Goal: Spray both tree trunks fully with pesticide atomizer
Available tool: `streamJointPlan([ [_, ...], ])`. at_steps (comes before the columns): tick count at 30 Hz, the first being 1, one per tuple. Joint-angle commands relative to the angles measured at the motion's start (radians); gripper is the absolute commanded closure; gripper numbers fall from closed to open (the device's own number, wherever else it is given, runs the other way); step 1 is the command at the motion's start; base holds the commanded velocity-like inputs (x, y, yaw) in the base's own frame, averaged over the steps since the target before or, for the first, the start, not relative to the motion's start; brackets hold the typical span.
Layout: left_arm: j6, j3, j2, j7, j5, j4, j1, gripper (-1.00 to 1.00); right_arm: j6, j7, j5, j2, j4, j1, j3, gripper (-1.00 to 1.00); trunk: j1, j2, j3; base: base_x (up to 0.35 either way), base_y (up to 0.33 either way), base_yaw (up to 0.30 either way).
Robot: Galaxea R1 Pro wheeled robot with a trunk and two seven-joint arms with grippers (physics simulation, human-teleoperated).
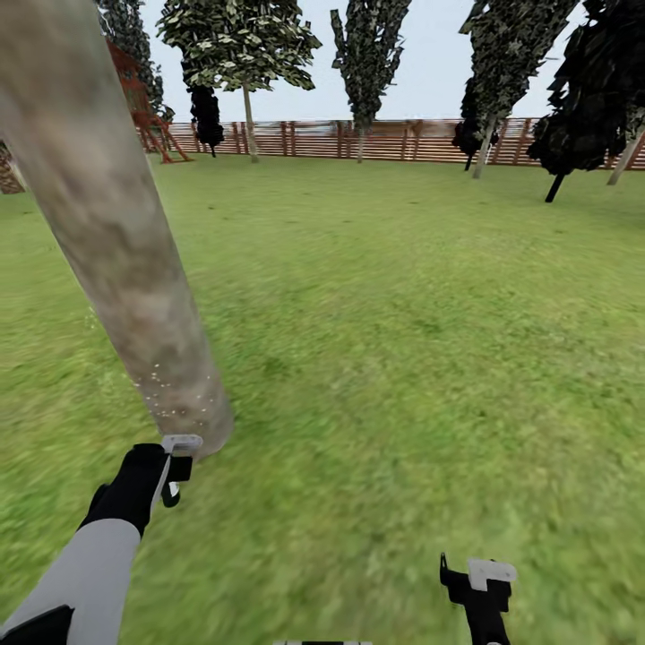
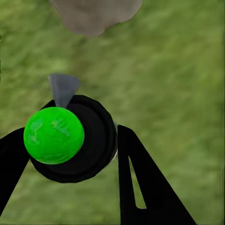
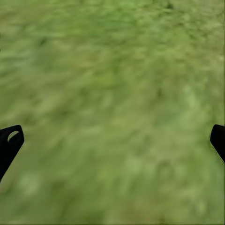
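A thick pale grey-brown mottled tree trunk (image 1: 107,233) leans up the left of the head view, its base in the grass. Tiny whitish pesticide specks (image 1: 159,383) dot its lower part. My left gripper (image 1: 176,468) hangs just in front of the trunk's base, shut on the pesticide atomizer (image 2: 70,140), a round black body with a bright green ball on top and a grey nozzle (image 2: 63,88) pointing toward the trunk base (image 2: 96,14). My right gripper (image 1: 480,578) is low at the right over the lawn, open and empty, fingers (image 3: 9,140) wide apart.
Green lawn (image 1: 403,340) stretches to a brown slatted fence (image 1: 394,139). Several other trees stand along it, one with a thin pale trunk (image 1: 250,125) and dark columnar ones (image 1: 573,116). A red-brown wooden frame (image 1: 148,121) stands behind the near trunk.
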Motion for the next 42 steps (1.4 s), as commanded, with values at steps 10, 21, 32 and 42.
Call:
streamJointPlan([
  [10, -0.037, 0.02, 0.007, 0.055, -0.009, 0.0, 0.019, 1.0, -0.002, -0.004, 0.011, 0.0, 0.001, 0.0, -0.006, -1.0, 0.0, 0.0, -0.001, 0.066, -0.271, 0.274],
  [21, -0.038, 0.02, 0.0, 0.066, -0.009, 0.005, 0.02, 1.0, -0.004, -0.005, 0.01, 0.0, 0.001, 0.0, -0.006, -1.0, 0.0, 0.0, -0.001, 0.086, -0.265, 0.043],
  [32, -0.038, 0.018, -0.002, 0.066, -0.009, 0.011, 0.021, 1.0, -0.004, -0.005, 0.01, 0.0, 0.001, 0.0, -0.006, -1.0, 0.0, 0.0, -0.001, 0.18, -0.227, 0.196],
  [42, -0.038, 0.017, -0.002, 0.066, -0.008, 0.011, 0.021, 1.0, -0.004, -0.005, 0.01, 0.0, 0.001, 0.0, -0.006, -1.0, 0.0, 0.0, -0.001, 0.161, -0.235, 0.278],
])
